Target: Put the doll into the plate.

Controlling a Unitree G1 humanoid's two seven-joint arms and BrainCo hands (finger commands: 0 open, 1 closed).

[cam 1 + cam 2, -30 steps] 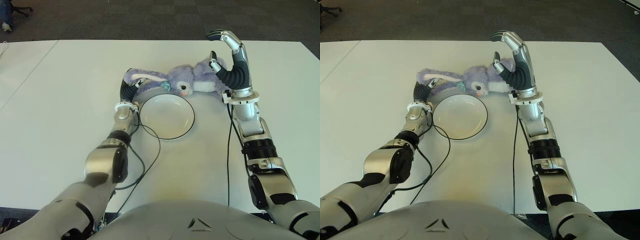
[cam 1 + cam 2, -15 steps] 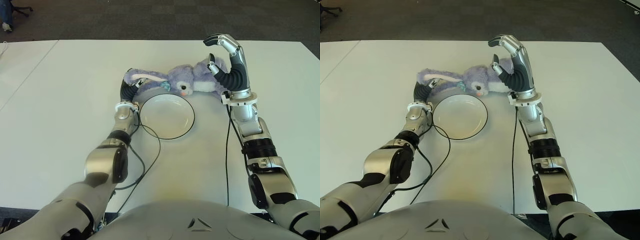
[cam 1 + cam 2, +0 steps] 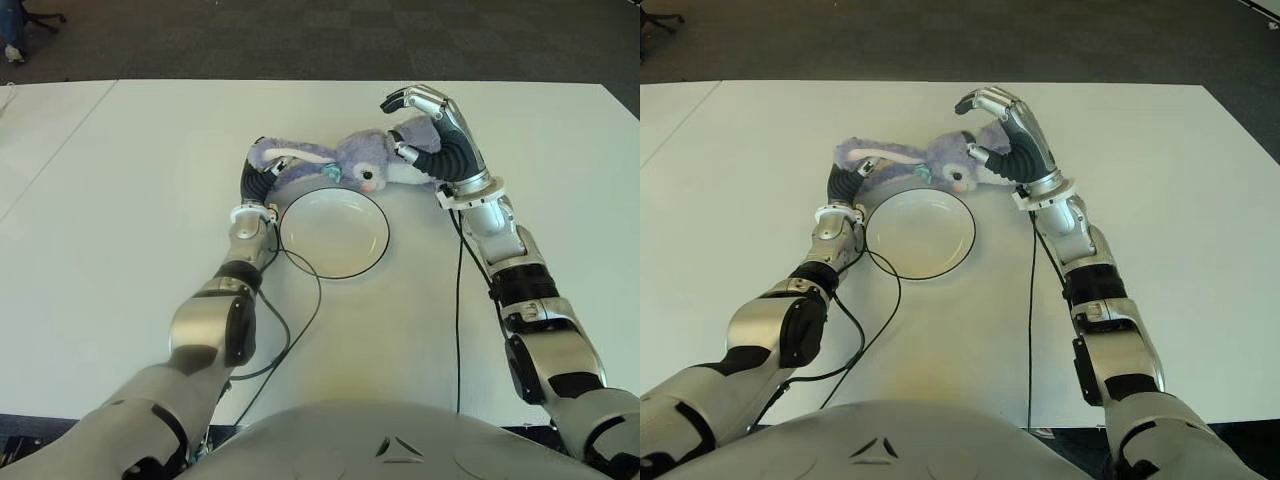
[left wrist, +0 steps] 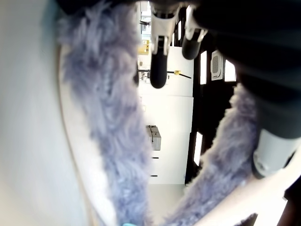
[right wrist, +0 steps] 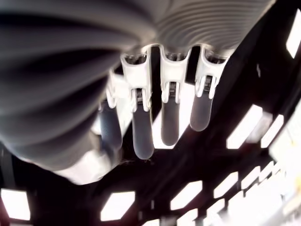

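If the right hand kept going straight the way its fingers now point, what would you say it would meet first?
Probably nothing: the right hand hovers open over the doll's far end, fingers pointing up. It would rise away from the plush. The left hand grips the doll's ear beside the plate.

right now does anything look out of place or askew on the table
Nothing looks spilled or damaged. The doll lies flat on the table just beyond the empty plate, not in it. The left hand is at its long ear; the right hand arches open above its body.

doll (image 3: 350, 160) on table (image 3: 120, 200) behind plate (image 3: 333, 234); hands at its ends
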